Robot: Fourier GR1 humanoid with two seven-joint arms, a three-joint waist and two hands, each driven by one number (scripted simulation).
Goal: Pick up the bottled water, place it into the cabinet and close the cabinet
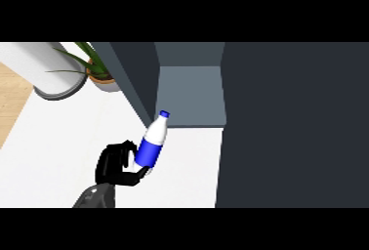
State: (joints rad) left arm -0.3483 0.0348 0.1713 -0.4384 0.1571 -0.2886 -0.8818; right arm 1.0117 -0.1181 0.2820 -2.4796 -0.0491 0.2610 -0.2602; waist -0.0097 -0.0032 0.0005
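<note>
The left hand (pixel 119 166) grasps the bottled water (pixel 152 141) by its lower half, above the white worktop (pixel 57 156) just in front of the cabinet, cap tilted toward the open cabinet (pixel 191 93), apparently so it can enter neck-first.

white counter (pixel 65 156) carries a dark grey cabinet (pixel 288 122) at its right side, a small potted plant (pixel 101 73) and a white cylinder (pixel 51 68) at the back left
</note>
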